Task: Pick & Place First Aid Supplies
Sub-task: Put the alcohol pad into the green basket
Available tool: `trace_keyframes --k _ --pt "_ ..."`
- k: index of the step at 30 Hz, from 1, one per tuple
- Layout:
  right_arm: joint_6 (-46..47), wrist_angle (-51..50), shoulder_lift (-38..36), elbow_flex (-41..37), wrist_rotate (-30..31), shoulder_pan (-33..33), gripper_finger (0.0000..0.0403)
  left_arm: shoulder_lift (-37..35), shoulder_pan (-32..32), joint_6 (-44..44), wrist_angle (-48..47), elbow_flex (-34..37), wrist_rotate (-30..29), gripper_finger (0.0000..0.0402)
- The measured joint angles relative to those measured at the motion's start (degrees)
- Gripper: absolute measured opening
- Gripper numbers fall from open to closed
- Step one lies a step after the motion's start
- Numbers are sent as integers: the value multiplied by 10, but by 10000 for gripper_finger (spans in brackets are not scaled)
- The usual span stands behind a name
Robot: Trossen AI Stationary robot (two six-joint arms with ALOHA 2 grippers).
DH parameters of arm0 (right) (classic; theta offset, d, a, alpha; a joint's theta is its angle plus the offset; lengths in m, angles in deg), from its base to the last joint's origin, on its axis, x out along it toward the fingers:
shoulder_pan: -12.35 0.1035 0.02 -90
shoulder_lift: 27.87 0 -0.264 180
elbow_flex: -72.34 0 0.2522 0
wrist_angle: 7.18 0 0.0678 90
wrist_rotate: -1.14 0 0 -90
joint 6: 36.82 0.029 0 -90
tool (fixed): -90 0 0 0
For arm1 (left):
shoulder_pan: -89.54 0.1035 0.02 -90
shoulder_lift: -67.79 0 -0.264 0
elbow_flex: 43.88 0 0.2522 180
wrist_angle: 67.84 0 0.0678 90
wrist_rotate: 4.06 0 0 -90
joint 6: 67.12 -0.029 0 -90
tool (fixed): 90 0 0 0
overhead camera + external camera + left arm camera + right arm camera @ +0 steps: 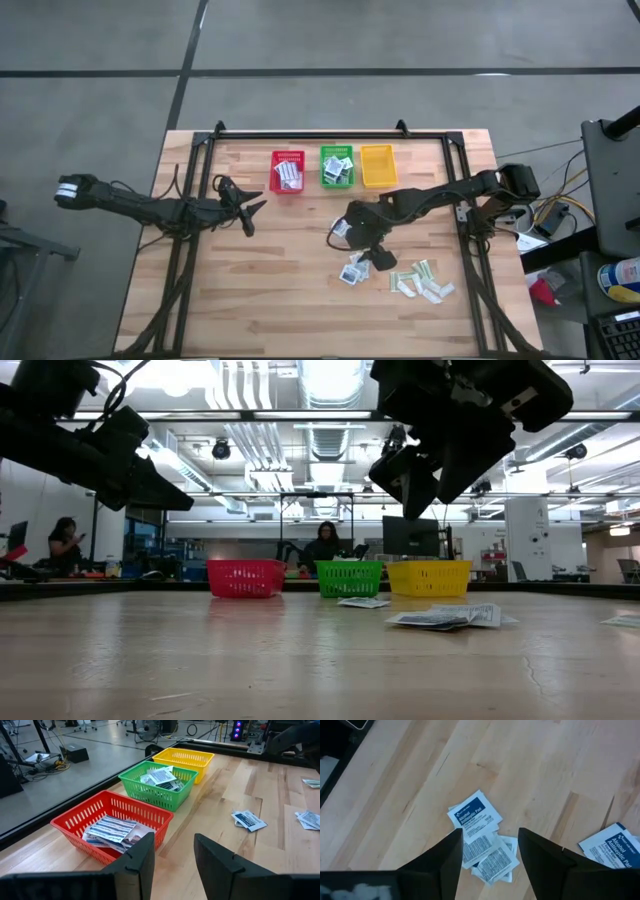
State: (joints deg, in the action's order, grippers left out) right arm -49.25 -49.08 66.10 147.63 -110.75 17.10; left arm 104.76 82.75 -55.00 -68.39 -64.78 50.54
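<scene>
Right wrist view — "Alcohol Antiseptic Pad" packets (473,815)

Three baskets (332,167) stand in a row at the table's (280,290) far edge. Before them, right of centre, lie square packets (352,270), with strips (425,283) farther right. One packet (340,229) lies apart, nearer the baskets.

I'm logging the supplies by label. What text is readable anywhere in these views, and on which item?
"Alcohol Antiseptic Pad": on the square white-blue packet topping the small pile under the right tool.
"Alcohol": on another white-blue packet at the picture's edge; the rest is cut off.
Fine print on the pile's other packets and the packets in the green basket: too small to read.
</scene>
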Motion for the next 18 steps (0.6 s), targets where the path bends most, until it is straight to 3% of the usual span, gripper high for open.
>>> trace_keyframes --k 18 --pt "-2 1 0 -44 0 2 196 0 0 -12 0 0 0 133"
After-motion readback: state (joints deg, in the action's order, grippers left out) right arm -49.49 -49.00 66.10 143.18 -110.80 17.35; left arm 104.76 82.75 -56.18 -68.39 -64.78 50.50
